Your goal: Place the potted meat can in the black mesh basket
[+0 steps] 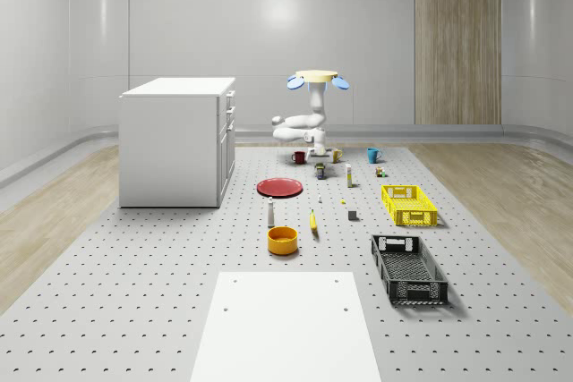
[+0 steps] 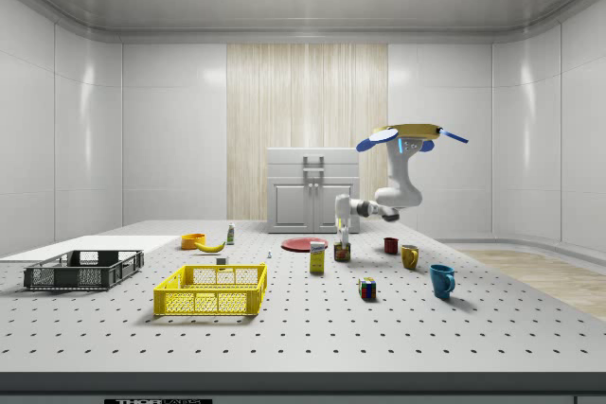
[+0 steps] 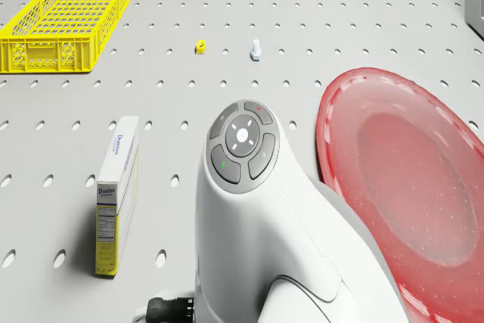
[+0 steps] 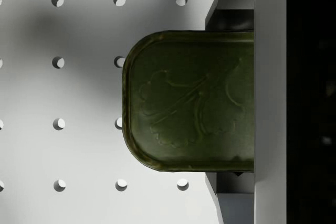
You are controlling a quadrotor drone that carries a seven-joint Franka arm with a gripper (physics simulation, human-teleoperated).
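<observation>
Dark green, round-cornered potted meat can (image 4: 191,100), embossed top facing the wrist camera, stood on the grey perforated table (image 4: 63,93), long axis running across between the grey gripper fingers (image 4: 231,19); these bracketed its two long sides, though whether they pinched it could not be told. Beside the white arm (image 3: 257,225): yellow-and-white box (image 3: 115,198) lettered "Domino", red round plate (image 3: 408,187), yellow mesh basket (image 3: 68,17). Drone (image 1: 317,78) hovered over the table's far end; black mesh basket (image 1: 408,268) lay well apart, nearer the whole-scene camera.

Bright overhead light, soft shadows
</observation>
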